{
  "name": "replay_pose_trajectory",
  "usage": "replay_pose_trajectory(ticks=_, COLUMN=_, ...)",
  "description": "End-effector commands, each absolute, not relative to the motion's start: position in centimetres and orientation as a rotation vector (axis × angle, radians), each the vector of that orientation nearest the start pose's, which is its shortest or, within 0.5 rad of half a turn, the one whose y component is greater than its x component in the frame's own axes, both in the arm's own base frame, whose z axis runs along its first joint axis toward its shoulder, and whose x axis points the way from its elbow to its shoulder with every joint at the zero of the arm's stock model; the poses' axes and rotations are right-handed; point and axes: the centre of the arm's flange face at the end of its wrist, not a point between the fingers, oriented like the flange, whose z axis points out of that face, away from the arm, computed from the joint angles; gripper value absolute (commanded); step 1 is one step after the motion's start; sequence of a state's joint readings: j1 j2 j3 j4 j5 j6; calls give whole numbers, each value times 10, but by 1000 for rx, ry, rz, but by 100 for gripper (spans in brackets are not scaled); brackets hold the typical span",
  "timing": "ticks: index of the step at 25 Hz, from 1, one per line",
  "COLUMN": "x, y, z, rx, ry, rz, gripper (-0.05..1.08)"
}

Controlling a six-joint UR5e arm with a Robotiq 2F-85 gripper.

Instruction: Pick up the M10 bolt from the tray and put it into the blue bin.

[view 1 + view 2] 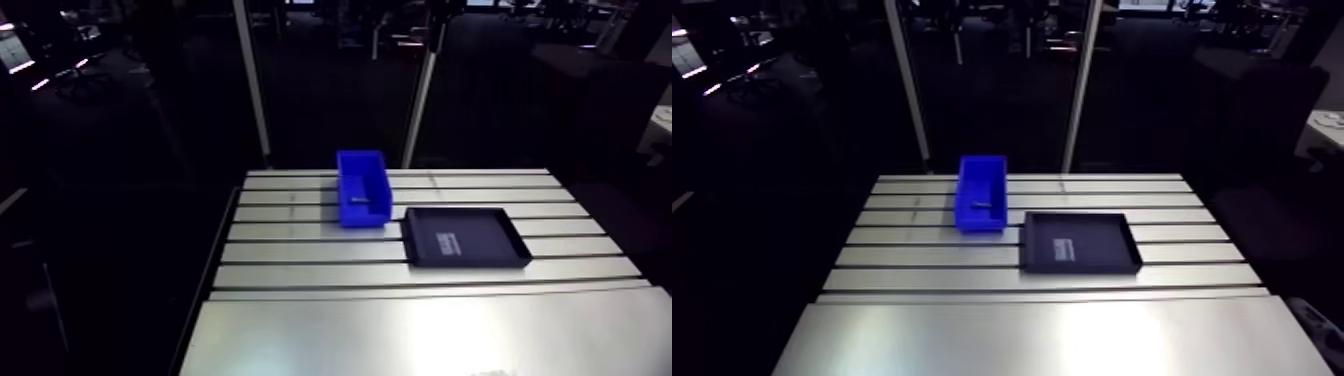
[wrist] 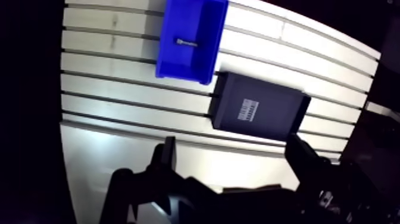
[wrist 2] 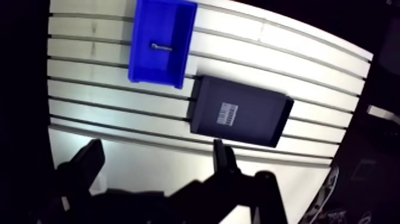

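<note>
the m10 bolt (image 2: 186,42) lies on its side on the floor of the blue bin (image 1: 362,187), crosswise to the bin's long walls and clear of all four of them. in the arm view the bin stands lengthwise toward twelve o'clock on the slotted aluminium table (image 1: 400,330), its far end close to the table's far edge and its left wall well in from the table's left edge. the black tray (image 1: 492,232) sits at about four o'clock from the bin, flat, with a white label (image 1: 447,243) on its floor. the tray's far left corner is just beside the bin's near right corner, and i cannot tell whether they touch. the tray's right rim stays well short of the table's right edge. toward six o'clock from both containers run two more slotted strips and then a broad smooth plate that reaches the near edge, the widest open ground on the table. in the wrist view the gripper (image 2: 232,143) hangs high over that plate, at six o'clock from the tray and well apart from both containers. its dark fingers (image 2: 166,158) are spread, the jaws wide apart, with only table surface showing between them.
</note>
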State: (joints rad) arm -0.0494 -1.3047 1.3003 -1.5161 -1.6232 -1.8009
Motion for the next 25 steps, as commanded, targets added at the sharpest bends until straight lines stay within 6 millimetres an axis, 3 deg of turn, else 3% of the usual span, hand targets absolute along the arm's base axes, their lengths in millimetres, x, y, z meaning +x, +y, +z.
replay_pose_trajectory(ticks=1, x=-589, y=-95, z=491, rx=-119, ry=3077, rz=68, gripper=1)
replay_pose_trajectory(ticks=9, x=-578, y=-91, z=507, rx=55, ry=3103, rz=77, gripper=1)
replay_pose_trajectory(ticks=25, x=-575, y=-90, z=516, rx=46, ry=3121, rz=88, gripper=1)
